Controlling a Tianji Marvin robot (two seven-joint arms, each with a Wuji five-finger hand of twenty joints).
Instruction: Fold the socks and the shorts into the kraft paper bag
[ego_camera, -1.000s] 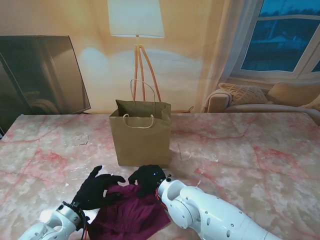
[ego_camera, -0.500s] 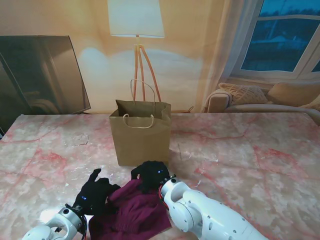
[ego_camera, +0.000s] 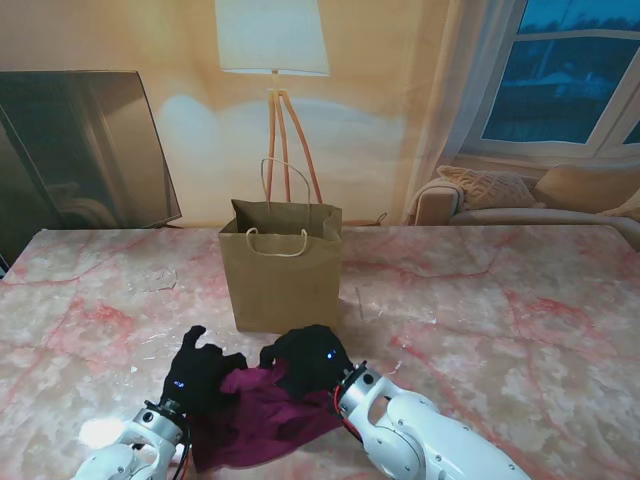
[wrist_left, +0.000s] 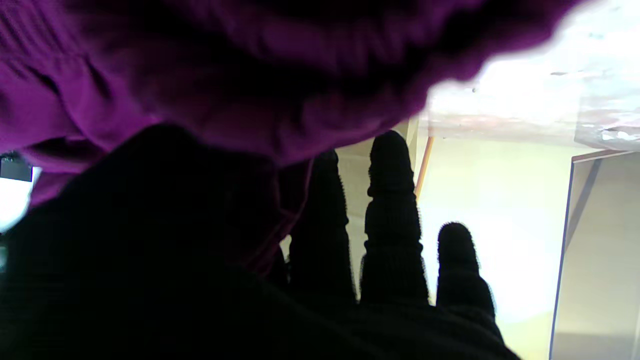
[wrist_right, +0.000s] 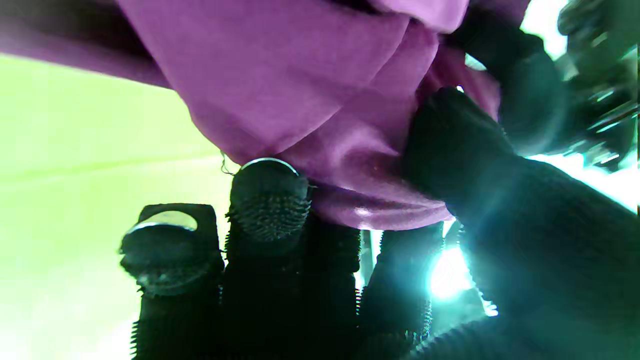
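from the stand, the maroon shorts (ego_camera: 262, 415) are gripped by the left hand (ego_camera: 197, 375) and right hand (ego_camera: 310, 362), near the kraft paper bag (ego_camera: 283, 270). in both wrist views, purple fabric is pinched against black fingers (wrist_left: 392, 210).

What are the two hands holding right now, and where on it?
Both hold the purple shorts: left hand at its left edge, right hand at its far right edge.

A pink-veined marble worktop (ego_camera: 520, 310) fills the foreground. Beyond its far edge stand a white-shaded wooden tripod floor lamp (ego_camera: 272, 40) and, past the far left corner, a dark flat television screen (ego_camera: 80, 145). A beige sofa with cushions (ego_camera: 520, 195) sits beyond the far right corner under a white-framed window (ego_camera: 570, 70).
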